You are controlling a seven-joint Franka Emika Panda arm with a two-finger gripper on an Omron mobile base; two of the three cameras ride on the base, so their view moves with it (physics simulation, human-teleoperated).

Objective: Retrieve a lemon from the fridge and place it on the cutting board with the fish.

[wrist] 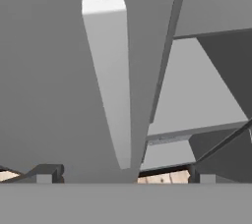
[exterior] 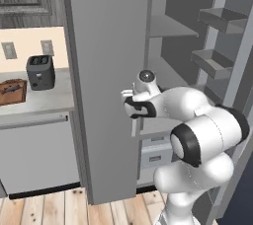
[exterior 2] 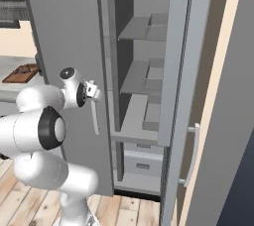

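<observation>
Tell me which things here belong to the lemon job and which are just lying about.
Belongs to the job:
fridge, right door open, left door not
cutting board on the counter
gripper, open at the left door's handle

Just lying about:
toaster
wall outlets

one fridge (exterior: 106, 71), one toaster (exterior: 40, 72), one cutting board (exterior: 12, 92).

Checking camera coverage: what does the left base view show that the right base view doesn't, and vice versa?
Left base view alone: the dark grey toaster on the counter and wall outlets behind it. Right base view alone: the pale handle on the right fridge door. Shared: the fridge with its right door open and grey shelves showing, the cutting board on the counter, and the open gripper at the left door's edge. I can't make out a lemon in either.
</observation>
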